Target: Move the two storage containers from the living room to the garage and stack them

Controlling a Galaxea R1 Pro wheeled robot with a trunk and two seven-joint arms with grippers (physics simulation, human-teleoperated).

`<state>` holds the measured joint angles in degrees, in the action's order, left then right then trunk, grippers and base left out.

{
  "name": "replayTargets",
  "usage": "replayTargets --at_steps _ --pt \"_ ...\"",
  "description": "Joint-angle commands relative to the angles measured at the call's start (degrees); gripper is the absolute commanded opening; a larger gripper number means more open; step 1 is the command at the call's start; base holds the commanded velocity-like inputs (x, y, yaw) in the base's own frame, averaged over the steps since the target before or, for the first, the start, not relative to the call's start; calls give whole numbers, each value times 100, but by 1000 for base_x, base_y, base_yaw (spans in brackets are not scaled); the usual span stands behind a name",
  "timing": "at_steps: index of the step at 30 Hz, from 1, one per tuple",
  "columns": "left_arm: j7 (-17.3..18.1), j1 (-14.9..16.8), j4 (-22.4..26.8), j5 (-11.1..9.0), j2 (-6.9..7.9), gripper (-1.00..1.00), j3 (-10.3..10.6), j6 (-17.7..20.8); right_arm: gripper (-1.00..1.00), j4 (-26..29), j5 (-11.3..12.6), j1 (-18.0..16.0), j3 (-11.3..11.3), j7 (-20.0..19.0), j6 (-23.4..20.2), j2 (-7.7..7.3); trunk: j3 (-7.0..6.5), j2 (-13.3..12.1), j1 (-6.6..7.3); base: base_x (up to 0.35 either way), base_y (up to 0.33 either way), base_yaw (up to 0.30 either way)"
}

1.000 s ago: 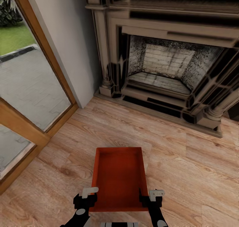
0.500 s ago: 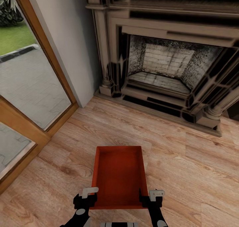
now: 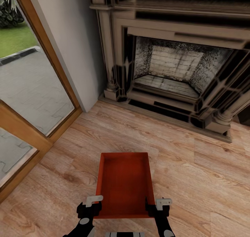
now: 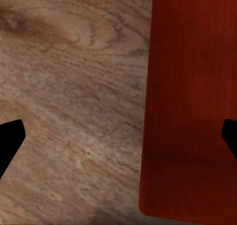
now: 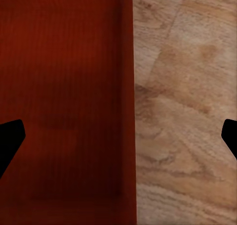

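Storage container [image 3: 124, 185], one red-orange open bin, sits where it sat half a second ago in my head view; against the frame a second back, the whole picture has crept a little, so my head moved, not the bin. I count one container, one dark ornate fireplace [image 3: 173, 67] far ahead, one wood-framed glass door [image 3: 31, 91] on the left, and two grippers. My left gripper [image 3: 91, 206] is at the bin's near left corner and my right gripper [image 3: 159, 207] at its near right corner, both arms reaching forward from the near edge, one on each side. In each wrist view the two dark fingertips stand far apart with a side wall of the bin between them, so both grippers are spread wide and clamp nothing. The container is over the light wood plank floor [image 3: 194, 174] of the living room, near me, well short of the fireplace.
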<state>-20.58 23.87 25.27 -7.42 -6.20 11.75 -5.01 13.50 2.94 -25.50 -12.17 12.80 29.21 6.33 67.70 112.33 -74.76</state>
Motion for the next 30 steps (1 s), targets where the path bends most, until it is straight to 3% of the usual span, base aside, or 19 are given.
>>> replayTargets --at_steps 1,4,27,30 --pt "-40 4 -5 -62 4 100 47 -27 100 -5 31 -2 -49 38 14 -3 3 1 1 0 0 0" --pt "-42 4 -5 -63 4 100 47 -27 100 -5 31 0 -49 38 14 -7 3 1 1 0 0 0" --pt "-32 5 -4 -62 10 100 44 -27 100 -5 56 -1 -49 38 14 -26 416 924 -505 0 0 0" --pt "-33 4 -4 -60 8 100 43 -27 100 -5 57 -2 -49 38 14 -26 416 924 -505 0 0 0"
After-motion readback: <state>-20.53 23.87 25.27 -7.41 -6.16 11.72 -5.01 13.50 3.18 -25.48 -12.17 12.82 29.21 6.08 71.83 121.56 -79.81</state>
